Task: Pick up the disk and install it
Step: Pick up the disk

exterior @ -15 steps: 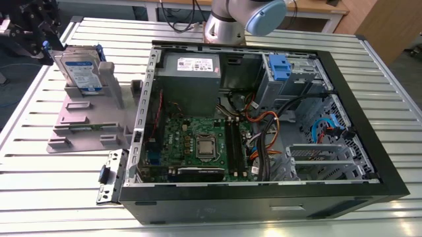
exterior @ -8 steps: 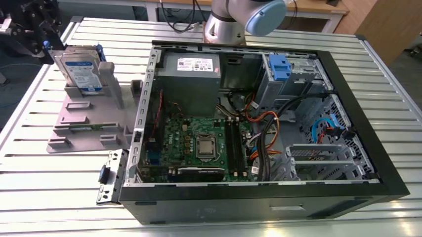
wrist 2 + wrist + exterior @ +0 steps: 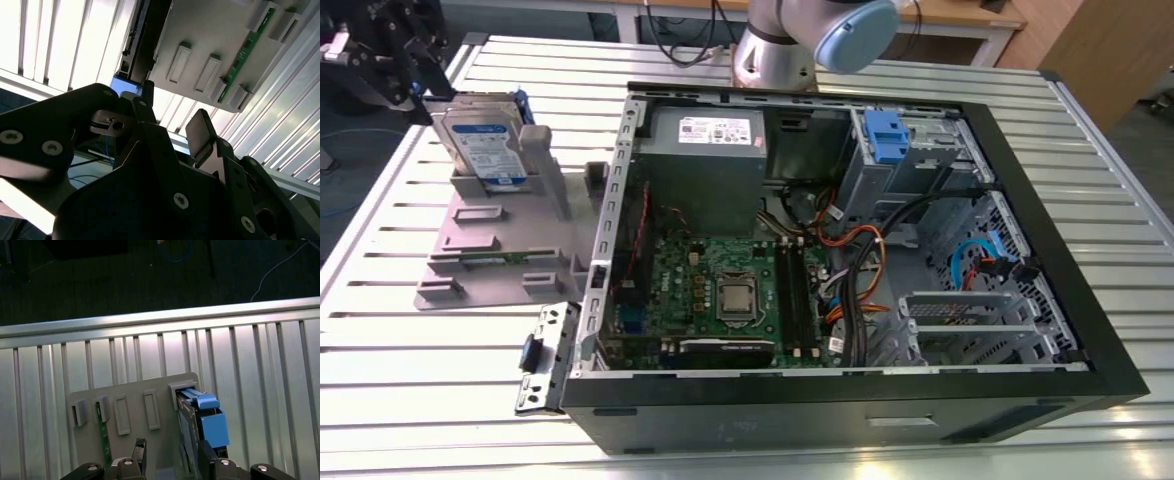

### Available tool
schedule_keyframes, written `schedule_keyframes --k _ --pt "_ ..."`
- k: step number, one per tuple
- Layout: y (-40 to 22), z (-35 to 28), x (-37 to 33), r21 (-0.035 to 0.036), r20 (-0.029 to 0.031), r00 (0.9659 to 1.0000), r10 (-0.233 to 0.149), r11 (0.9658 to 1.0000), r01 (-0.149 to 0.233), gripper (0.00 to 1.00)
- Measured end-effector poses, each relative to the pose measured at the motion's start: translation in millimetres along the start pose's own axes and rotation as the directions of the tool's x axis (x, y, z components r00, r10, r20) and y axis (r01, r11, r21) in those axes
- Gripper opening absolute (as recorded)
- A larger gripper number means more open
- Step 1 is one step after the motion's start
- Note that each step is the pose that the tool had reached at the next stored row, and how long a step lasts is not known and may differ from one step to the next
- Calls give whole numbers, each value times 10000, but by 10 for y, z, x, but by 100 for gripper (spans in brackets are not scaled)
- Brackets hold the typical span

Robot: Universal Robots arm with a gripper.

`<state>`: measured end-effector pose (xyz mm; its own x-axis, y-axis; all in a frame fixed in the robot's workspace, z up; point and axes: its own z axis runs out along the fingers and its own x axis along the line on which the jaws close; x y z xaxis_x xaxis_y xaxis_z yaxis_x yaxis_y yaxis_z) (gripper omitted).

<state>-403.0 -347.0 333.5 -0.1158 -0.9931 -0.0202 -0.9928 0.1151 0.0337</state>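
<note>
- Gripper fingers spread apart, grasping nothing, near the disk.
- It stands upright in the grey stand, beside the open computer case on the slatted table.

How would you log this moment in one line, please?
gripper: open, close to disk, not gripping | disk: upright in grey stand | computer case: open, disk not installed

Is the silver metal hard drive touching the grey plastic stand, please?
Touching: in the exterior view the hard drive stands slotted into the grey stand.
</note>
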Motion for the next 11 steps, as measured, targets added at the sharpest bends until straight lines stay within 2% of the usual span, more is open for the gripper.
schedule_keyframes --k 11 --pt "5 10 -41 0 0 10000 0 10000 0 53"
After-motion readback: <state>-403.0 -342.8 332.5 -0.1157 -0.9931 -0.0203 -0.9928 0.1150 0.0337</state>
